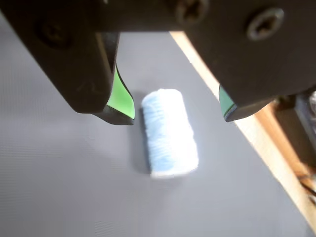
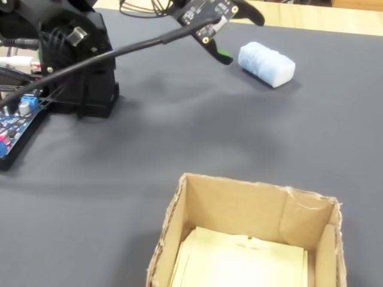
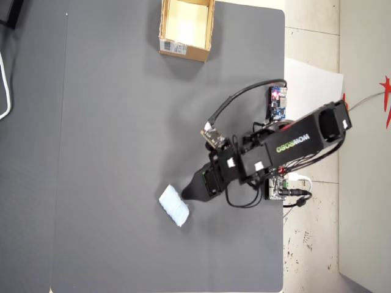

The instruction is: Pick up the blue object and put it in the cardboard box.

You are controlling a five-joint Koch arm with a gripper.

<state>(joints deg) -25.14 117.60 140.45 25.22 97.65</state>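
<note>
Clearly soft, pale blue object (image 1: 169, 133): oblong, rounded corners, flat on grey counter (image 1: 59, 173). Claw (image 1: 177, 116) spread apart above it, touching nothing.

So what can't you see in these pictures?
- The cardboard box: its bottom is cut off by the lower edge of the fixed view.
- Its label in the overhead view: too small to read.
- The blue object in the wrist view: blurred, so its texture is unclear.
- The gripper: its upper part fills the top edge there.

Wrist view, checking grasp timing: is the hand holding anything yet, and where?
Nothing held: the hand is open, straddling the pale blue block without touching it.
</note>
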